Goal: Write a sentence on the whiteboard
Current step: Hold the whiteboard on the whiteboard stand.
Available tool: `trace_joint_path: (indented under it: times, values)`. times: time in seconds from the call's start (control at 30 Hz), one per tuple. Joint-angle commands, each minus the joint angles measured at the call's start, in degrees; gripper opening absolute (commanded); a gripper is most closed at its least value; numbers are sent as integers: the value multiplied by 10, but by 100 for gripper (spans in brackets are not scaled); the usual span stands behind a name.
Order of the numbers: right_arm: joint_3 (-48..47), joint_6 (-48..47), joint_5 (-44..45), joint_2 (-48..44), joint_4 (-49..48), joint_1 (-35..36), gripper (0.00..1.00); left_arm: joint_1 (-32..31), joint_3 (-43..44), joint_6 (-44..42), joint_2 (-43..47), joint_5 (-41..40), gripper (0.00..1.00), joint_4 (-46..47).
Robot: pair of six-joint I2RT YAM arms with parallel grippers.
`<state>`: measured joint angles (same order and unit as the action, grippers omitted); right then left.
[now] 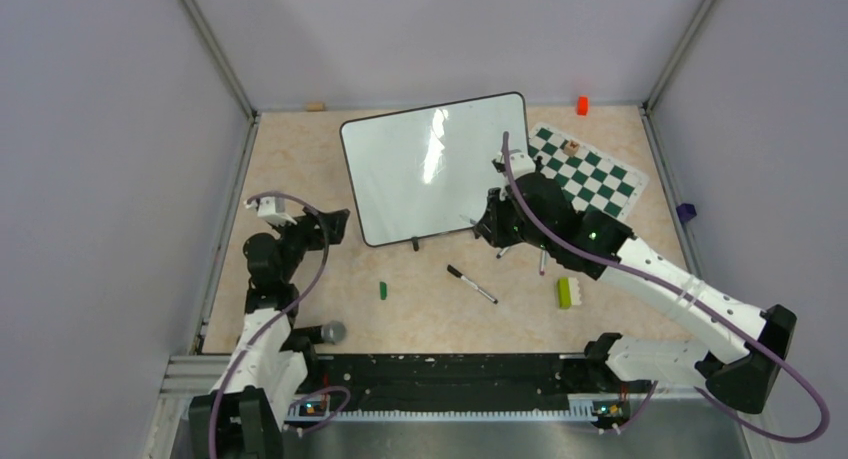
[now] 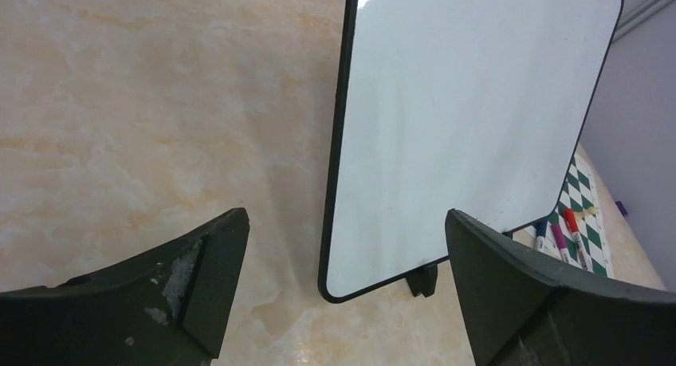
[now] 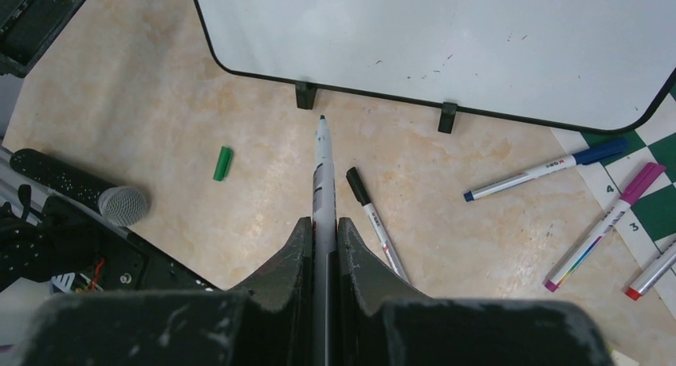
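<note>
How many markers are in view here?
5: held marker in the right hand; black-capped marker beside it; blue marker, pink marker and red marker at the chess mat. Others may be hidden.

Top external: high at near side, facing down at table [image 1: 300, 159].
Left wrist: low, close beside whiteboard [image 2: 478, 103].
Right wrist: above whiteboard's near edge.
Shared: whiteboard, 3 views.

Glossy whiteboard [image 1: 440, 169]; smooth, marble-patterned table [image 1: 420, 314] with slight sheen
</note>
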<state>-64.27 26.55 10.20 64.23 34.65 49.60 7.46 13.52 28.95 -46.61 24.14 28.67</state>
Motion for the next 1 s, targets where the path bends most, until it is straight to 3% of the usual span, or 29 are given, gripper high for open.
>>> trace_joint_path:
  times: [0.0,0.13,0.27,0.3,0.37,0.43,0.8,0.9,0.97]
  values:
    - [-2,-9,-5,-21,-32,-2,0,4,30,-2,3,15,98,12]
    - [5,-7,-11,-32,-29,-2,0,2,57,-50,-44,123,99,15]
    - [16,-6,-4,-45,-25,-2,0,3,108,-41,-68,34,99,-143]
    - [17,-6,-2,-46,-24,-2,0,4,117,-51,-70,46,99,-159]
    - [17,-8,1,-47,-21,-3,0,4,83,-53,-62,159,99,-43]
    - [16,-10,4,-46,-20,-3,0,3,63,-31,-58,160,99,16]
    - [2,-12,9,-24,-20,-3,0,22,109,-53,-169,171,99,59]
    - [-6,-12,12,-20,-19,-4,0,59,145,-1,-258,261,99,151]
    - [-11,-13,16,-16,-19,-5,0,79,182,101,-344,353,99,259]
